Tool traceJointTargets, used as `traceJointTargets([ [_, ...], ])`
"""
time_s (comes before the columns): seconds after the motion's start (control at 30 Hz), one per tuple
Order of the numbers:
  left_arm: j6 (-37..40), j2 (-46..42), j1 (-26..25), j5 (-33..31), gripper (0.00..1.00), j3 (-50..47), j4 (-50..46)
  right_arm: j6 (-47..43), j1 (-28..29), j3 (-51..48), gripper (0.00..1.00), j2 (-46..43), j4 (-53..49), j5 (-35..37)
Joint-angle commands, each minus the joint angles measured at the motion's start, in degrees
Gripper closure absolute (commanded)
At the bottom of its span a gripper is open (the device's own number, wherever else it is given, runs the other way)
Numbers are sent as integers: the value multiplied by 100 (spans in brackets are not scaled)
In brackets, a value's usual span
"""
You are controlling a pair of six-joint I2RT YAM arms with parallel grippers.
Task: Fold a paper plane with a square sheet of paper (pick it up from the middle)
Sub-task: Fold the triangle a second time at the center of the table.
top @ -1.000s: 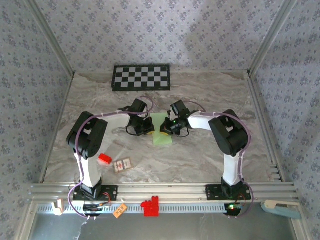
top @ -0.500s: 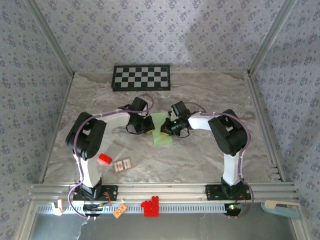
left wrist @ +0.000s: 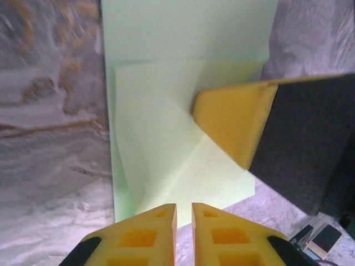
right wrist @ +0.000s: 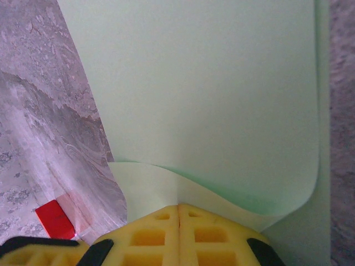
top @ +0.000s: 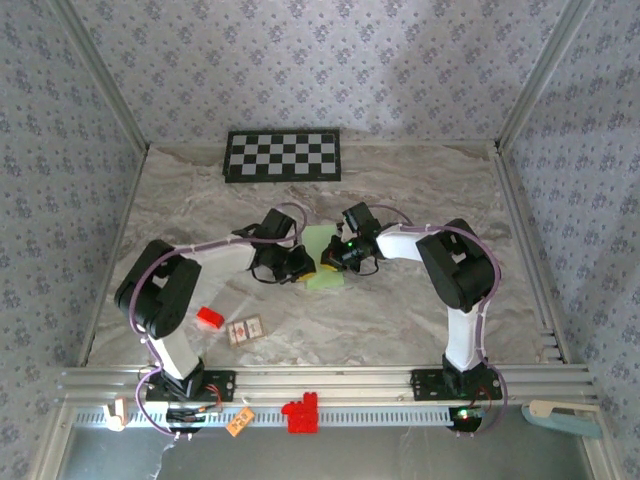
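Note:
The square sheet of paper point(top: 320, 240) is pale green and lies mid-table, partly folded, with a flap point(left wrist: 161, 138) doubled over it. My right gripper point(top: 328, 259) is shut on the sheet's edge, from which a curled flap point(right wrist: 150, 185) rises off the flat paper point(right wrist: 211, 83). One of the right gripper's yellow fingers point(left wrist: 233, 119) sits on top of the fold. My left gripper point(top: 300, 262) is at the sheet's near-left edge. Its fingers point(left wrist: 150, 235) are shut to a thin slit with nothing between them.
A black-and-white checkerboard panel point(top: 283, 155) lies at the back. A small red block point(top: 209, 318) and a small card point(top: 245, 329) lie left of centre near the front. Another red piece point(top: 300, 413) sits on the front rail. Patterned walls enclose the table.
My left arm has swung its gripper right and nearer, up to the sheet's edge, with its elbow dropping to the left. The right gripper has stayed on the paper.

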Motion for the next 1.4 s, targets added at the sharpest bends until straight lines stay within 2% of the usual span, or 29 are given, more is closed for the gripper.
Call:
traceJointTargets([
  [0.0, -80, 85, -35, 142, 84, 17, 207, 88, -10, -203, 96, 440, -762, 775],
  [0.27, 32, 306, -144, 178, 84, 192, 149, 82, -16, -140, 96, 484, -858, 758],
  [0.43, 252, 391, -239, -3, 85, 274, -175, 67, -15, -96, 96, 529, -924, 758],
  [0.93, 499, 517, -237, -270, 88, 140, -343, 21, -24, -27, 96, 605, -1061, 749],
  [1.37, 445, 292, -58, 39, 90, -866, 149, -91, -40, 23, 96, 647, -1228, 768],
])
